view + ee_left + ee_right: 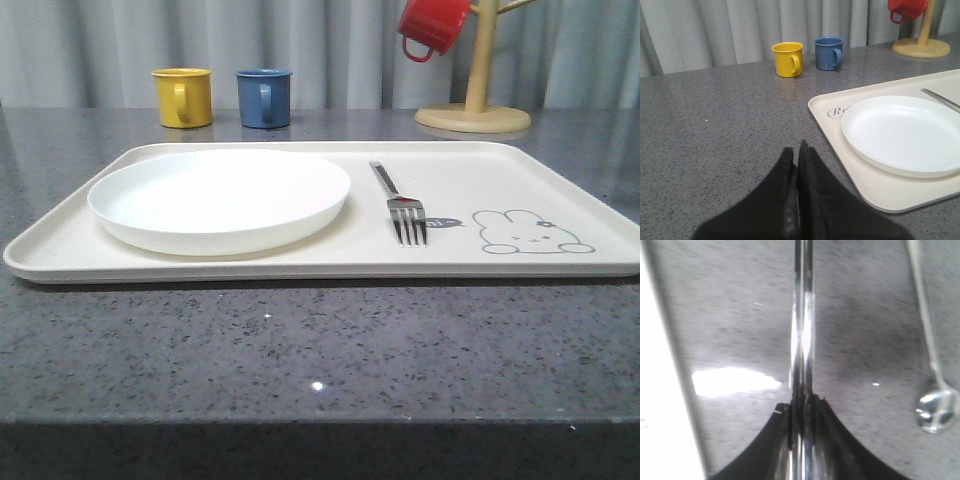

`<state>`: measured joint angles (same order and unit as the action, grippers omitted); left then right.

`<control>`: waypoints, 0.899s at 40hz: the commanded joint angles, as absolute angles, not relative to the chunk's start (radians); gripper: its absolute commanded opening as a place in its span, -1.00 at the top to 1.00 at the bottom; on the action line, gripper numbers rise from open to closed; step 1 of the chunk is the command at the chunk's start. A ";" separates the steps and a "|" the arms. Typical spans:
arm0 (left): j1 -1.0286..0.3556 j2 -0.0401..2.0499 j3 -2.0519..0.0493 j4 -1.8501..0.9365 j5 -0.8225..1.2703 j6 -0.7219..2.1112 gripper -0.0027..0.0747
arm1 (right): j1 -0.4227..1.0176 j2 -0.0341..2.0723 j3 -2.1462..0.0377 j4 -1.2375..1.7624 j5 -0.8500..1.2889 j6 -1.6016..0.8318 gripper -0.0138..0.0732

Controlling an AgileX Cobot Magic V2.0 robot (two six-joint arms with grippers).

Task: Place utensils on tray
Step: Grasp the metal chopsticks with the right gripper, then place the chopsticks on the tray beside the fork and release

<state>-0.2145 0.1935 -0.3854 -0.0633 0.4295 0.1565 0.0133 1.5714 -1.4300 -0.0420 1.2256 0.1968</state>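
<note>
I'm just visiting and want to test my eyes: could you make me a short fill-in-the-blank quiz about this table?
1. The fork lies on the tray beside the white ____.
2. The mug next to the yellow mug is ____.
3. The right fingers are shut on the ____.
4. The spoon lies on the grey ____.

Missing words: plate; blue; chopsticks; table

You see a cream tray (300, 262) with a grey rabbit drawing (530, 232), a white plate (220, 198), a silver fork (400, 203), and a speckled grey desk (300, 340).

Sitting out are one tray (300, 265), one plate (218, 198), one fork (401, 205), one spoon (935, 390), two chopsticks (803, 325), three mugs (183, 97) and one wooden mug stand (473, 110).
</note>
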 commanded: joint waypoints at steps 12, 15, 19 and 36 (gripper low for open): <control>-0.214 0.205 -0.414 -0.074 0.349 0.152 0.98 | 0.295 1.587 -1.478 0.034 1.244 0.353 0.64; -0.214 0.205 -0.414 -0.074 0.349 0.152 0.98 | 0.343 1.611 -1.480 0.034 1.220 0.383 0.64; -0.214 0.205 -0.414 -0.074 0.349 0.152 0.98 | 0.386 1.647 -1.480 0.034 1.194 0.413 0.64; -0.214 0.205 -0.414 -0.074 0.349 0.152 0.98 | 0.398 1.741 -1.480 0.039 1.104 0.458 0.64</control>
